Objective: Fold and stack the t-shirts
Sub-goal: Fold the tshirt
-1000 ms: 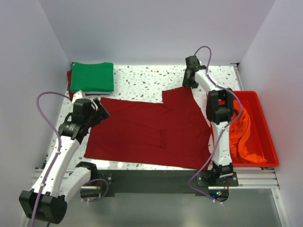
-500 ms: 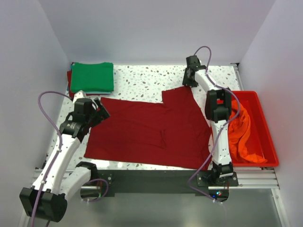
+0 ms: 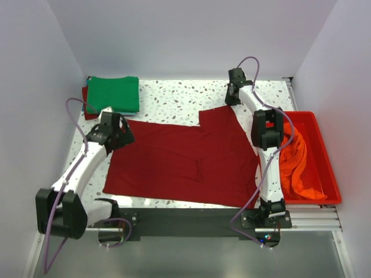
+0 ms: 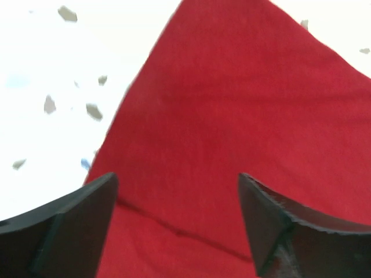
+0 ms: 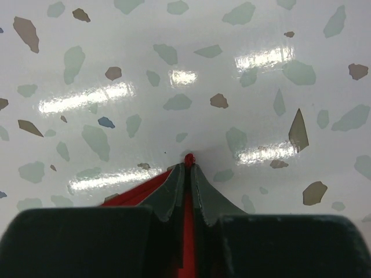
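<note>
A dark red t-shirt (image 3: 179,159) lies spread flat across the table's middle. My left gripper (image 3: 123,134) is open over its far left corner; in the left wrist view the red cloth (image 4: 243,116) fills the space between the spread fingers (image 4: 75,220). My right gripper (image 3: 231,102) is shut on the shirt's far right corner; in the right wrist view a sliver of red cloth (image 5: 188,157) shows pinched between the closed fingertips. A folded bright green t-shirt (image 3: 113,94) lies on a folded dark red one at the far left. An orange t-shirt (image 3: 295,165) lies crumpled in the tub.
A rigid red plastic tub (image 3: 324,156) stands along the right edge. White speckled tabletop (image 3: 174,98) shows behind the spread shirt. White walls close in on the left, back and right.
My left arm has swung its gripper slightly farther and right onto the shirt's far left corner. The right gripper and the shirt have barely moved.
</note>
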Robot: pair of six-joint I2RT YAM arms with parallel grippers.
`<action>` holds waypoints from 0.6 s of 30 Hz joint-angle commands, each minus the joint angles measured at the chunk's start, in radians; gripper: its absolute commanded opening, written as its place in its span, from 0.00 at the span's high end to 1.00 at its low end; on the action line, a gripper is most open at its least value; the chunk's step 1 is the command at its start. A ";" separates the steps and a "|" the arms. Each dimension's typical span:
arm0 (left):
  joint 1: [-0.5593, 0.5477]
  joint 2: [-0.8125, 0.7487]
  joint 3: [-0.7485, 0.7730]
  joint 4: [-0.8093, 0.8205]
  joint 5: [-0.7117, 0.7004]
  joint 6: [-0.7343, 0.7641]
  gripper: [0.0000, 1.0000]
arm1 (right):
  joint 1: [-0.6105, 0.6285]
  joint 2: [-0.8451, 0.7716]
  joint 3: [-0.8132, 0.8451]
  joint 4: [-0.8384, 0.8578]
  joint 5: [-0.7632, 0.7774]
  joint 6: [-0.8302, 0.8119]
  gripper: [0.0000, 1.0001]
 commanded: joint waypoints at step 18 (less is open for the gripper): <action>0.134 0.580 0.230 0.592 0.188 0.345 0.48 | -0.011 -0.117 -0.143 -0.040 -0.036 0.029 0.98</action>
